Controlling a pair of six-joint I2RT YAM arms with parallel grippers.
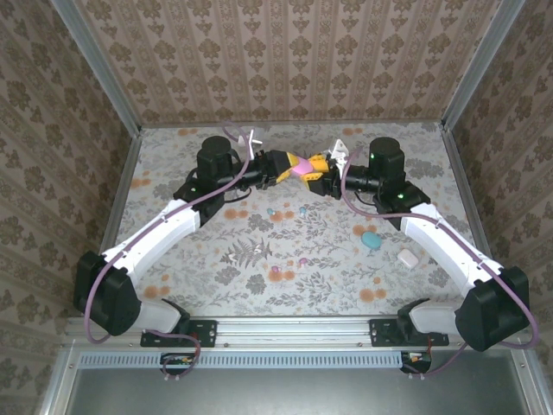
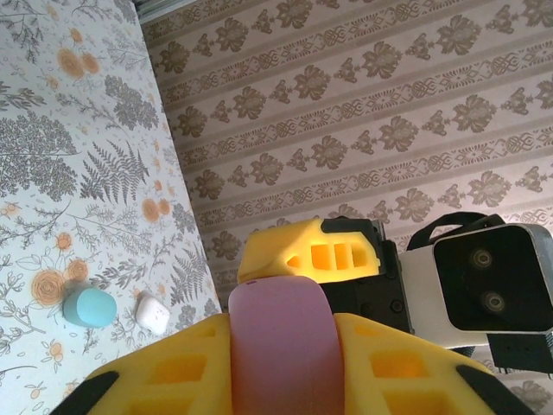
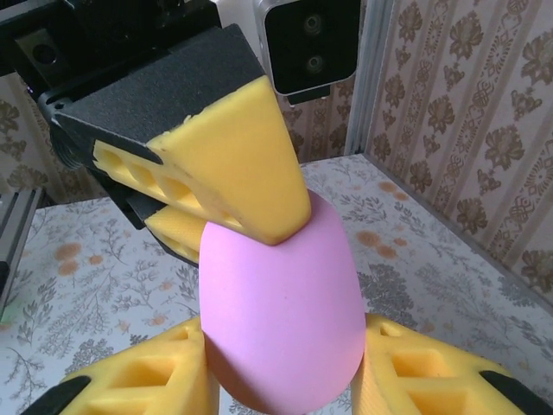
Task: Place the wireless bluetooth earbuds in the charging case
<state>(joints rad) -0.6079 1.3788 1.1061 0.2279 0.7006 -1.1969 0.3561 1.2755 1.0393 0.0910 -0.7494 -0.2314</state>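
Top external view: left gripper (image 1: 292,167) and right gripper (image 1: 313,166) meet above the far middle of the table (image 1: 164,169), each pair of fingers pinching one pink case (image 1: 302,164) from opposite ends. Earbuds (image 1: 270,210) lie scattered on the table nearer the bases; teal case (image 1: 371,239) and white case (image 1: 408,257) rest beside the right arm.

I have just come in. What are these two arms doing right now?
Both arms meet above the far middle of the table. The left gripper and the right gripper each clamp the same pink case from opposite ends, holding it up between them. It looks closed. A teal case and a white case lie on the right, and tiny earbuds lie loose near the middle, not yet inserted.
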